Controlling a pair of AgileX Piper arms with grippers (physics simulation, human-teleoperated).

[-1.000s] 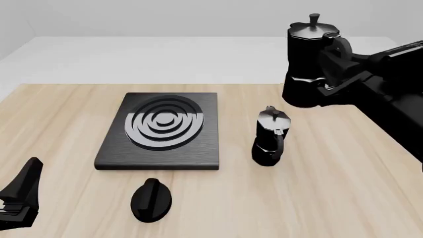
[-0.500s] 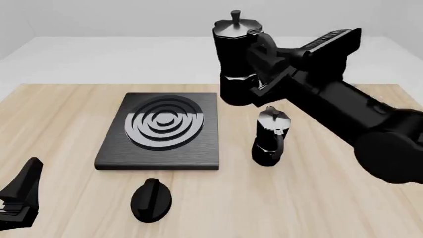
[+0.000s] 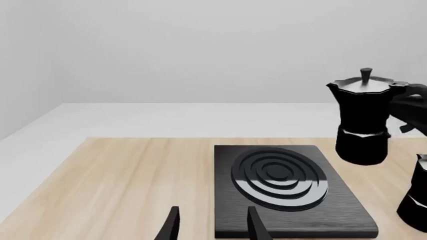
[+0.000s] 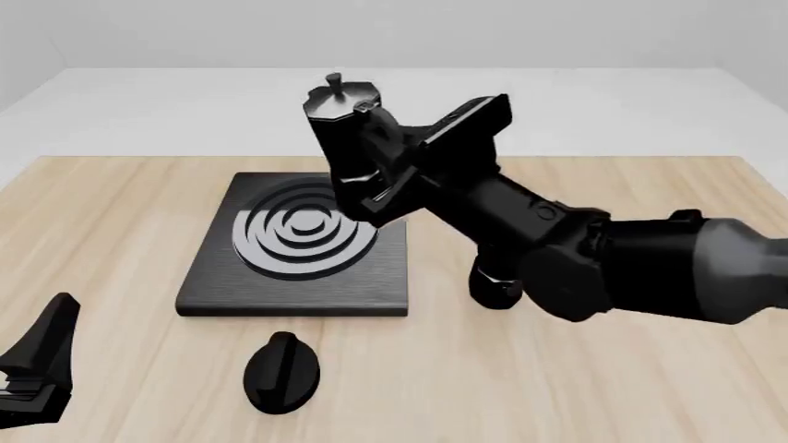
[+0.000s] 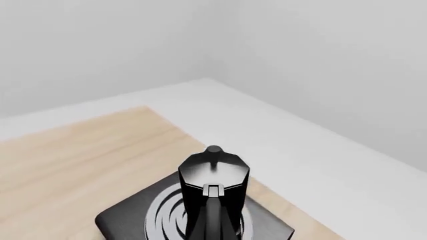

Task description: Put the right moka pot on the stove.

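Black right moka pot (image 4: 349, 152) with silvery-grey lid; black stove (image 4: 295, 247) with concentric silver-grey rings; pale wood-grain table (image 4: 124, 221)

Nothing to read anywhere in these views.

No lettering, brand mark, number or sign shows on the right moka pot (image 4: 349, 138) at upper centre of the front view, on the stove (image 4: 295, 245) at centre left, or on the dial knob (image 4: 282, 371) at lower centre. The second moka pot (image 3: 415, 199), at the right edge of the left wrist view, is plain black too. The counter (image 4: 124, 231) shows only wood grain, and the wall behind is blank grey. The silver rings on the stove are a burner pattern, not a marking.
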